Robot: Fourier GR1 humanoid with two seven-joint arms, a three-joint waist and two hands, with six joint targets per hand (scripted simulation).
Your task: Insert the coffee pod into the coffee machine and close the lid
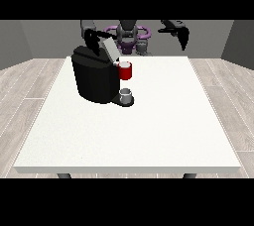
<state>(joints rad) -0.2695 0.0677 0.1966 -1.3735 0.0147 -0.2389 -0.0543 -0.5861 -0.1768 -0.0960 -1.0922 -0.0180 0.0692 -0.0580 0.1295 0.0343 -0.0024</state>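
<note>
Coffee-making gear is what you have in front of you, all of it on the far left part of a large white table, the biggest thing in your view, with pale wood-look floor around it and grey walls behind.

Next in size is the black coffee machine, a bulky dark block standing upright on the tabletop near the far edge. Its grey lid is tilted up and open, leaning left, back over the machine's top, and you see the robot small behind the table.

On the machine's right side as you look at it, a red piece sticks out of the front, and you cannot tell whether that is the coffee pod or its holder. Below it, a small grey cup sits on the machine's dark base plate.

The hand at the view's left is right over the top of the machine, just beside the raised lid; you cannot tell how its fingers lie or whether it touches anything. The hand at the view's right hangs in the air beyond the table's far edge, well apart from the machine, fingers pointing downward and relaxed, holding nothing.
</note>
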